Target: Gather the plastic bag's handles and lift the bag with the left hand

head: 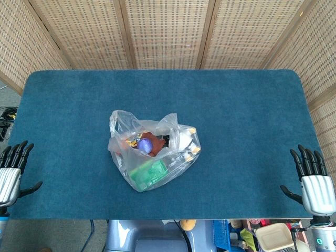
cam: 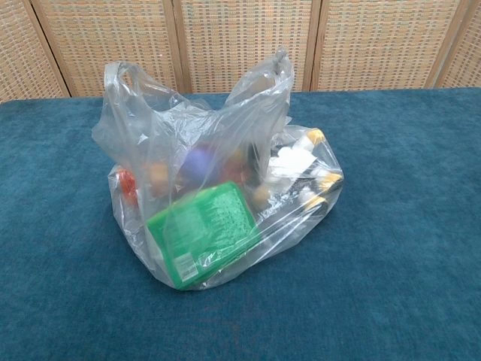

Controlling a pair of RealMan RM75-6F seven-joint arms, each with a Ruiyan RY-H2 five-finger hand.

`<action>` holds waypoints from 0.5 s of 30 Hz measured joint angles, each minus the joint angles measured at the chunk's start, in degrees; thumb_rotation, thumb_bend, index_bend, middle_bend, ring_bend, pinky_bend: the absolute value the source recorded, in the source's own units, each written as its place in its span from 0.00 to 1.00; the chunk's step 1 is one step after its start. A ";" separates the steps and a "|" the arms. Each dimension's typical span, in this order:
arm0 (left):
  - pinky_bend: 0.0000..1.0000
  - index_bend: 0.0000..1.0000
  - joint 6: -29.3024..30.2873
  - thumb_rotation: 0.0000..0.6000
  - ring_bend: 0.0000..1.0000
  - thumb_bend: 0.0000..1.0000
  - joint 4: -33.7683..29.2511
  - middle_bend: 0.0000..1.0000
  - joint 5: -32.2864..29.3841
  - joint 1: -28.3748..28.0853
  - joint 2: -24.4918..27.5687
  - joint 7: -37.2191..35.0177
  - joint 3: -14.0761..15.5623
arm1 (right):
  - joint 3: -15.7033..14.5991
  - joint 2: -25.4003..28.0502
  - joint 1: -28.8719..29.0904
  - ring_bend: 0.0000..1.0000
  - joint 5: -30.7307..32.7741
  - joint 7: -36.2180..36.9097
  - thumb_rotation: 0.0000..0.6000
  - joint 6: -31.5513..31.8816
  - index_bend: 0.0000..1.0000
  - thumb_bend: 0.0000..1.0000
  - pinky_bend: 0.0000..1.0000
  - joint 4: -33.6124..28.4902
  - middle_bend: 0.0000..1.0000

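Observation:
A clear plastic bag (head: 152,152) sits in the middle of the blue table, filled with a green box (cam: 207,232), a purple item (head: 145,145) and other small goods. Its two handles stand up apart: one on the left (cam: 124,79), one on the right (cam: 274,71). My left hand (head: 11,170) hovers at the table's front left edge, fingers spread, holding nothing. At the front right edge my right hand (head: 313,181) does the same. Both are far from the bag. Neither hand shows in the chest view.
The blue felt table (head: 236,115) is backed by woven wicker screens (head: 168,31). Below the front edge on the right lie a beige tray (head: 274,236) and some clutter. Cables (head: 6,118) lie on the floor at the far left.

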 measured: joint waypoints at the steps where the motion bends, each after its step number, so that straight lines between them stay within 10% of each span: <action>1: 0.00 0.00 -0.01 1.00 0.00 0.18 0.01 0.00 -0.01 0.00 0.00 0.00 0.00 | 0.00 0.00 0.01 0.00 -0.02 -0.01 1.00 0.00 0.00 0.00 0.00 0.01 0.00; 15: 0.00 0.00 0.26 1.00 0.00 0.18 -0.24 0.00 -0.57 0.16 0.48 -0.34 -0.34 | 1.52 -2.18 6.07 0.00 -1.98 5.42 1.00 -5.10 0.00 0.00 0.00 2.33 0.00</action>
